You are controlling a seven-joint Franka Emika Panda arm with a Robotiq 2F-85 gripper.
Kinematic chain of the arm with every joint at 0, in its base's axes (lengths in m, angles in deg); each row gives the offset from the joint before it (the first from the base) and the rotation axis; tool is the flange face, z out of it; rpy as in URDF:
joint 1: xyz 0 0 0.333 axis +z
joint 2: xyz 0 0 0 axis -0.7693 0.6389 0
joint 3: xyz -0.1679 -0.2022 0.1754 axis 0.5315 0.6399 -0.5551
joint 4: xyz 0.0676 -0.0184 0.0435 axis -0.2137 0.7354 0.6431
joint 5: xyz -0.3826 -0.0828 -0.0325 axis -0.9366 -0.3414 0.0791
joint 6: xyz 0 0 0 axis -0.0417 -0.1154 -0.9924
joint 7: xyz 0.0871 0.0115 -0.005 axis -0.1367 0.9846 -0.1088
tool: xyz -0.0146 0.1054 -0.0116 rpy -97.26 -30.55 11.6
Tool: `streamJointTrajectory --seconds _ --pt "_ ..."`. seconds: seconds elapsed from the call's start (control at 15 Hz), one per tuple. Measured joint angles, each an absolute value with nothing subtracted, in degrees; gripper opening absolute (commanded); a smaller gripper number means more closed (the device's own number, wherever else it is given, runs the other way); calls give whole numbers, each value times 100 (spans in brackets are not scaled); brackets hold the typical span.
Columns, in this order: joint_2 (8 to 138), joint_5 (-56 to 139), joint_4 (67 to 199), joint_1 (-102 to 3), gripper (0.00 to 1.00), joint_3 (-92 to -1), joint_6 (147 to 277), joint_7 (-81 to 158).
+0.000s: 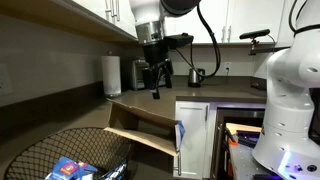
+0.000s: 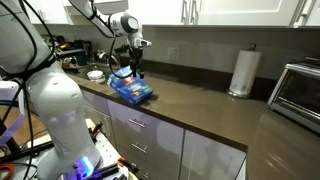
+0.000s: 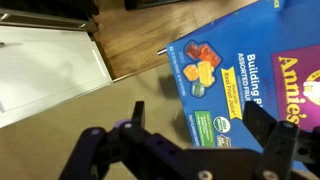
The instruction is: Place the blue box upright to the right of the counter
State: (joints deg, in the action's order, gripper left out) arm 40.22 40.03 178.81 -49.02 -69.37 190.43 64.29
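The blue box (image 2: 132, 90) lies flat, printed side up, at the front edge of the dark counter (image 2: 205, 108). It seems to overhang the edge. In an exterior view its brown inside (image 1: 140, 126) shows through its open side. In the wrist view the blue front (image 3: 235, 75) fills the upper right, over the counter (image 3: 50, 140). My gripper (image 3: 200, 125) is open, with its fingers above the box, and it holds nothing. In both exterior views the gripper (image 1: 153, 82) (image 2: 133, 68) hangs just above the box.
A paper towel roll (image 2: 243, 70) and a toaster oven (image 2: 300, 92) stand further along the counter. A kettle (image 1: 197, 75) is near the back wall. A wire basket (image 1: 60, 150) holds small blue packets (image 1: 72, 168). A white robot body (image 2: 55, 110) stands in front of the cabinets.
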Motion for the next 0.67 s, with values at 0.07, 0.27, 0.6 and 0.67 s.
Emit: streamJointTrajectory --seconds 0.07,0.27,0.6,0.67 --pt "4022 4003 17881 -4902 100 -6937 19043 6429" --pt "4022 4003 17881 -4902 100 -6937 19043 6429" --pt "4021 4003 17877 -4803 100 -6883 19029 6429" --pt "4018 4001 17866 -4731 100 -6867 19014 6429"
